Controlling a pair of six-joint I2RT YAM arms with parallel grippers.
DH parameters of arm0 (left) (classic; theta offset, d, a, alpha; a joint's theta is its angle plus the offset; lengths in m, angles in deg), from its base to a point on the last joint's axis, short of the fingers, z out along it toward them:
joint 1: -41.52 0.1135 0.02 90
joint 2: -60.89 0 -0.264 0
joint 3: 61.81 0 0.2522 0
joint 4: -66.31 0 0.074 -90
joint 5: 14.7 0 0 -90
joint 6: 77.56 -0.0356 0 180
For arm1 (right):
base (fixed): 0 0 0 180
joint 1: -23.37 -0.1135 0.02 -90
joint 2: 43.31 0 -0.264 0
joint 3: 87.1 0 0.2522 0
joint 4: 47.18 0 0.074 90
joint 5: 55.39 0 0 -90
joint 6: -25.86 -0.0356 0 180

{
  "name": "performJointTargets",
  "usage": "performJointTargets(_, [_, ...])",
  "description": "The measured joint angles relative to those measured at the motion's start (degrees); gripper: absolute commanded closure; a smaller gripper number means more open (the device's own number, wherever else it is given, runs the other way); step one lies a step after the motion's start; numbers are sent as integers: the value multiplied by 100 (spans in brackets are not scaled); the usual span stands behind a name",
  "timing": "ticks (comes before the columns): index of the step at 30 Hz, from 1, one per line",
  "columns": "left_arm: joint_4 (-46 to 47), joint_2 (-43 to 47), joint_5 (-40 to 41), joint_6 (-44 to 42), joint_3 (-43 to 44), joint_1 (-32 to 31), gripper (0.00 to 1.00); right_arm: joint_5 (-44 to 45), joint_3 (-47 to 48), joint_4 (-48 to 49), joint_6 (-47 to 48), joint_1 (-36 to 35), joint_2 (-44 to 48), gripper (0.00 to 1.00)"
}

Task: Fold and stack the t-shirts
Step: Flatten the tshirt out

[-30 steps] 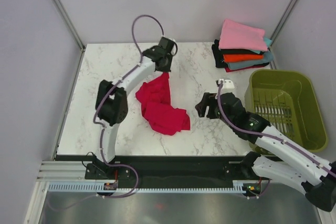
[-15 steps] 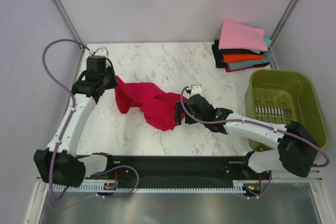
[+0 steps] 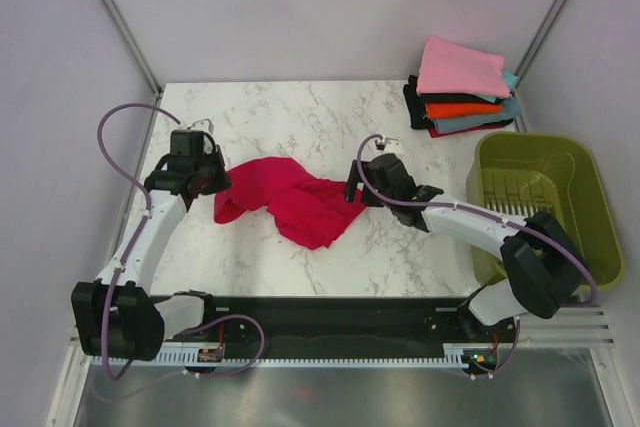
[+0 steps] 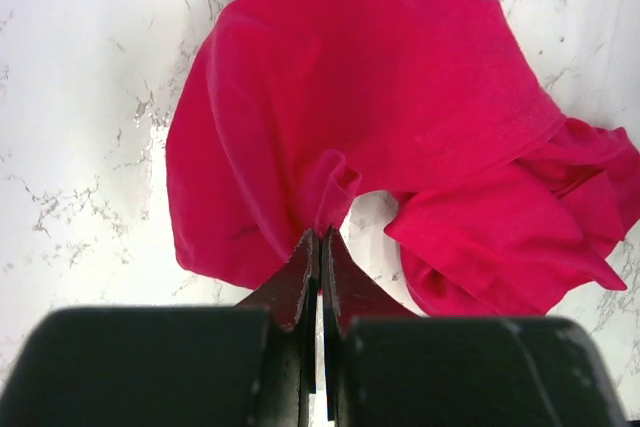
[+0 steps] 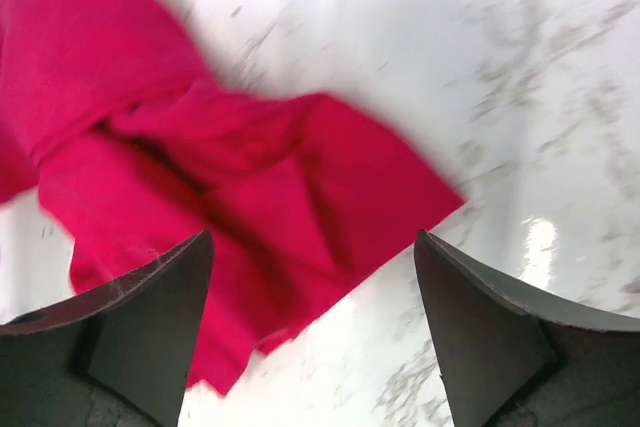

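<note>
From above, the red shirt (image 3: 290, 202) lies crumpled in the middle of the desk (image 3: 300, 112), stretched out between the two arms. The left pincer (image 3: 207, 180) is at its left end and the right pincer (image 3: 358, 193) at its right edge. In the far right corner sits the stack (image 3: 460, 92) of folded shirts, pink on top, then black, orange and teal-grey, and just in front of it stands the basket (image 3: 590, 217). Over to the left wrist: jaws pressed together, a fold of the red shirt (image 4: 370, 97) nipped right at their tips, and the rest of the cloth spreads away over the marble. On the right wrist it's all a bit blurred, but the jaws stand wide apart above a bunched corner of the red shirt (image 5: 200, 157), with nothing clamped between them.
</note>
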Motion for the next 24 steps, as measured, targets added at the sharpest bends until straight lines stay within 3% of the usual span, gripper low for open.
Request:
performJointTargets(4, [57, 96, -9, 0, 0, 0, 98, -37, -2, 101, -168, 546, -131, 16])
performJointTargets(13, [66, 98, -155, 0, 0, 0, 98, -160, -98, 190, -472, 531, -726, 19])
performJointTargets(17, [68, 98, -192, 0, 0, 0, 98, -199, -98, 374, -546, 531, -1027, 26])
performJointTargets(19, [68, 98, -190, 0, 0, 0, 98, -238, -98, 472, -579, 535, -1099, 34])
performJointTargets(22, [70, 98, -188, 0, 0, 0, 98, -282, -98, 695, -601, 544, -1235, 57])
performJointTargets(23, [72, 101, -188, 0, 0, 0, 98, -313, -98, 789, -588, 549, -1292, 73])
performJointTargets(24, [72, 101, -186, 0, 0, 0, 98, -337, -98, 881, -555, 555, -1351, 84])
